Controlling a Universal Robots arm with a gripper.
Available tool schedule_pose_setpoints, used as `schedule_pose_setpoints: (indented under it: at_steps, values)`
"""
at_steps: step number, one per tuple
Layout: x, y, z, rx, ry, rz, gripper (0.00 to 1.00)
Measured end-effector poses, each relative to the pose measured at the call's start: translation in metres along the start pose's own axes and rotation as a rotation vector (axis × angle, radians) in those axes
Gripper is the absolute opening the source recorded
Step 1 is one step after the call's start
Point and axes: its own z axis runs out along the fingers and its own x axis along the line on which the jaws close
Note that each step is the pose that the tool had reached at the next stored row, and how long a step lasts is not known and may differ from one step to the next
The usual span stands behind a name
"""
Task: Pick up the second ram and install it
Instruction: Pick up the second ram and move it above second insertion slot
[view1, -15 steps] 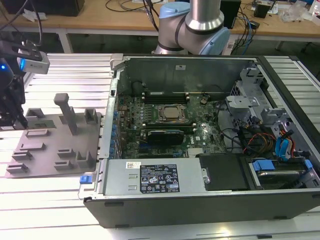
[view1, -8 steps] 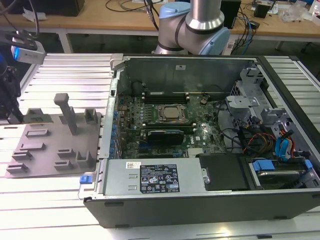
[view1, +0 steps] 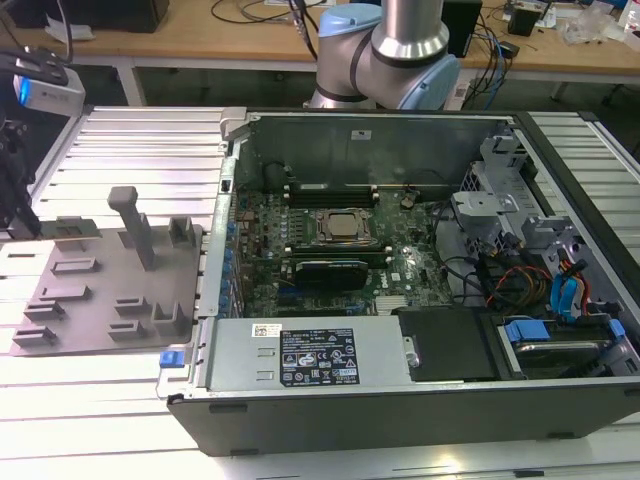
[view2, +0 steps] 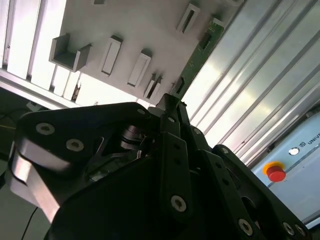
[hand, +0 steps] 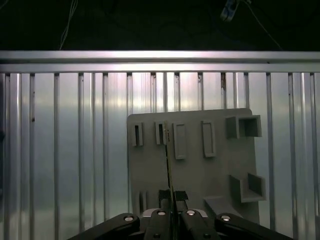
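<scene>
The second ram (view2: 196, 59) is a thin green stick with dark chips, and my gripper (view2: 170, 104) is shut on one end of it. In the first wrist view the ram (hand: 169, 160) shows edge-on, running out from the gripper (hand: 172, 197) over the grey tray (hand: 200, 170). In the exterior view the gripper (view1: 20, 215) is at the far left, over the far left corner of the tray (view1: 90, 300). The open computer case (view1: 400, 400) lies to the exterior view's right, with its motherboard (view1: 400, 265) exposed.
The tray carries upright pegs (view1: 135, 225) and slotted holders. On the motherboard, memory slots (view1: 330, 190) lie behind the CPU socket (view1: 345, 226). The arm's base (view1: 385, 60) stands behind the case. Drive bays and cables (view1: 550, 280) fill the case's right side. A ribbed metal table (view1: 120, 140) is underneath.
</scene>
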Motion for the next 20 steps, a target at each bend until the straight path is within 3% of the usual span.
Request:
schedule_pose_setpoints:
  at_steps: [17, 18, 20]
  values:
    - [-0.0015, 0.0021, -0.0495, 0.0, 0.0, 0.0, 0.11]
    - [-0.0017, 0.0025, -0.0576, 0.0001, 0.0, 0.0, 0.11]
    - [-0.0019, 0.0029, -0.0658, 0.0, -0.0001, 0.0, 0.11]
